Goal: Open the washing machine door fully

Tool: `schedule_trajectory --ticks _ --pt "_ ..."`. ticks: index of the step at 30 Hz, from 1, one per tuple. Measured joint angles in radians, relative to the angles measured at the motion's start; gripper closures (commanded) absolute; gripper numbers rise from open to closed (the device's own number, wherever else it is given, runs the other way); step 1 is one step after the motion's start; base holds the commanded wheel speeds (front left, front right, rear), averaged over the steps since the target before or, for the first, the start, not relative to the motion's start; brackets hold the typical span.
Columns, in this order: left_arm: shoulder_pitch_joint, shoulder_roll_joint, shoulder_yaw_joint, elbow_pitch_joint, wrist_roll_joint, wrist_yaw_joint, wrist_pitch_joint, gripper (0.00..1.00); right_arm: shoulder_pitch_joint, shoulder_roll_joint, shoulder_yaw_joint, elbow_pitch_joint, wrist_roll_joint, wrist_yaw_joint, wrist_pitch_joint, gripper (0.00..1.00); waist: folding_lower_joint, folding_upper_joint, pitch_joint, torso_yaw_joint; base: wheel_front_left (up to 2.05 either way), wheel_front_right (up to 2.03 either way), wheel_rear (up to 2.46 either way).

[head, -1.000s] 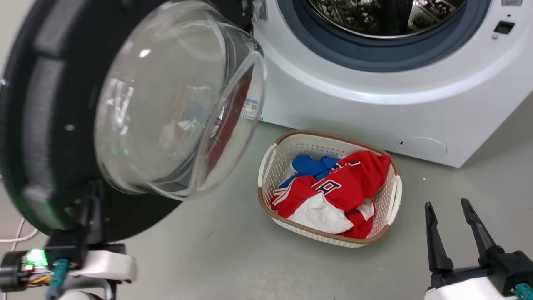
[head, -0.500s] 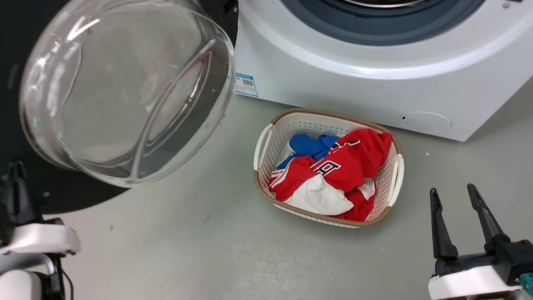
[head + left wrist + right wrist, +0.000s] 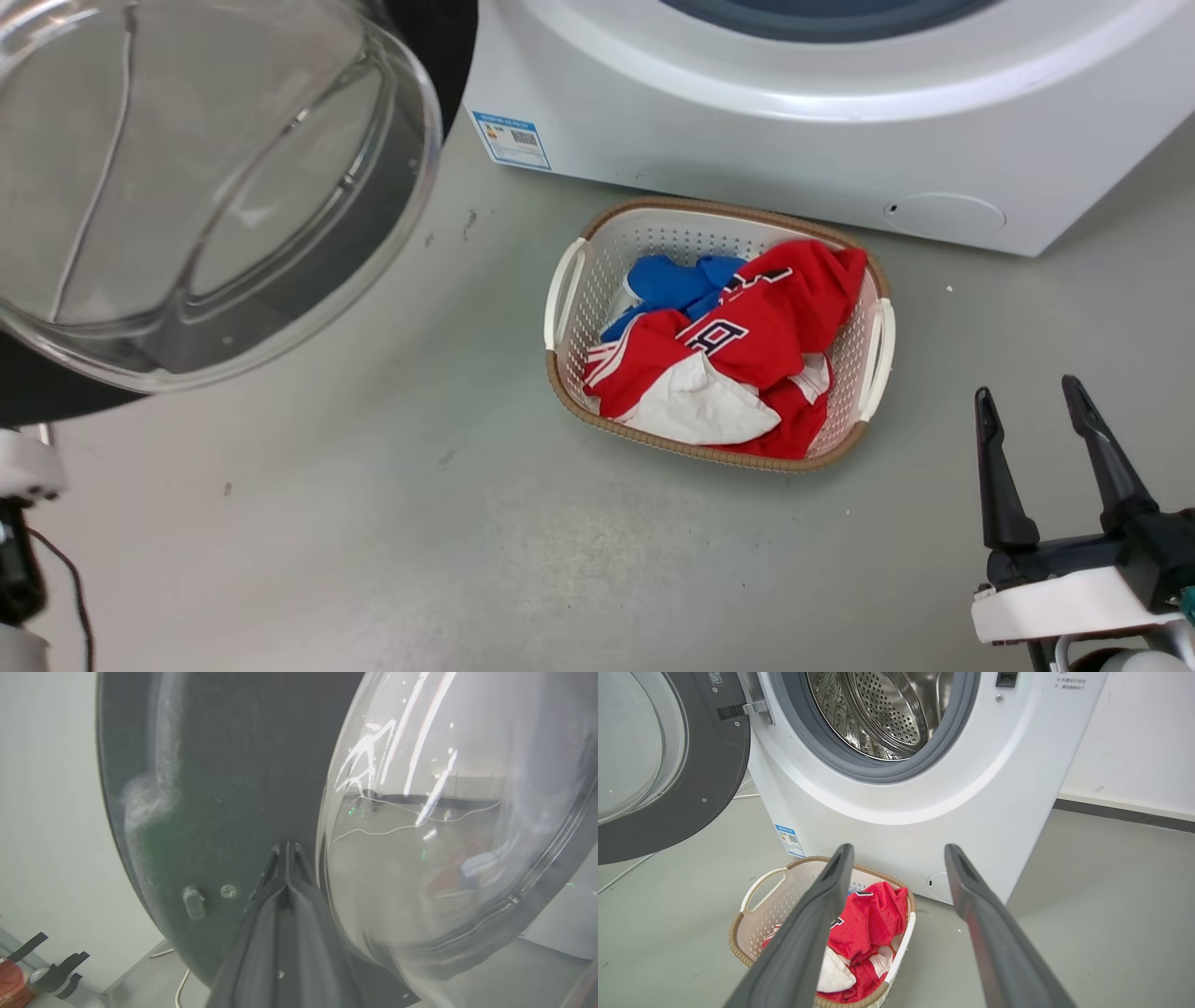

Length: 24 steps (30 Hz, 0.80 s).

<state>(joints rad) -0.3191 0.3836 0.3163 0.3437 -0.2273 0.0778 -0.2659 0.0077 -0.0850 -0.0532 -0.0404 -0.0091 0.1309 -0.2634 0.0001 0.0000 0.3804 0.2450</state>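
Observation:
The washing machine door (image 3: 205, 187) hangs open at the upper left of the head view, its clear glass bowl bulging toward me inside a black rim (image 3: 37, 397). In the left wrist view my left gripper (image 3: 286, 845) is shut, fingertips together right at the door's dark inner rim (image 3: 210, 788) beside the glass bowl (image 3: 444, 835); whether they touch it I cannot tell. The right wrist view shows the door (image 3: 714, 765) swung well clear of the steel drum mouth (image 3: 882, 714). My right gripper (image 3: 1027, 397) is open and empty at the lower right, (image 3: 899, 848) facing the machine.
The white washing machine (image 3: 747, 140) spans the top. A woven-rimmed white basket (image 3: 709, 207) holding red, blue and white clothes sits on the grey floor before it, also in the right wrist view (image 3: 761, 891). A white cable (image 3: 182, 984) lies on the floor by the wall.
The head camera has tilted down, pushing the machine upward. Relative to the machine, the door has swung further left and open. My left arm has slid off the left edge; the right gripper stays open.

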Motion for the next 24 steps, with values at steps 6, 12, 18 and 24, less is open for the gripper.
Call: schedule_trajectory --ticks 6,12,18,24 --pt "-0.090 0.045 0.050 0.100 -0.004 -0.048 0.000 1.00 -0.014 -0.006 -0.002 -0.005 -0.001 0.000 0.000 0.00 0.0000 0.0000 0.033 -0.015 0.00 0.00 0.00" --pt "-0.151 0.071 0.091 0.189 0.011 -0.082 0.000 1.00 -0.026 -0.006 -0.002 -0.005 -0.003 0.000 0.000 0.00 0.0000 0.0000 0.048 -0.031 0.00 0.00 0.00" --pt "-0.160 0.067 0.122 0.225 0.041 -0.100 0.000 1.00 -0.028 0.000 -0.005 -0.001 -0.003 0.000 0.000 0.00 0.0000 0.0000 0.034 -0.040 0.00 0.00 0.00" --pt "-0.114 0.035 0.164 0.148 0.070 -0.119 0.000 1.00 -0.021 0.012 -0.007 0.002 -0.003 0.000 0.000 0.00 -0.0001 0.0000 -0.011 -0.044 0.00 0.00 0.00"
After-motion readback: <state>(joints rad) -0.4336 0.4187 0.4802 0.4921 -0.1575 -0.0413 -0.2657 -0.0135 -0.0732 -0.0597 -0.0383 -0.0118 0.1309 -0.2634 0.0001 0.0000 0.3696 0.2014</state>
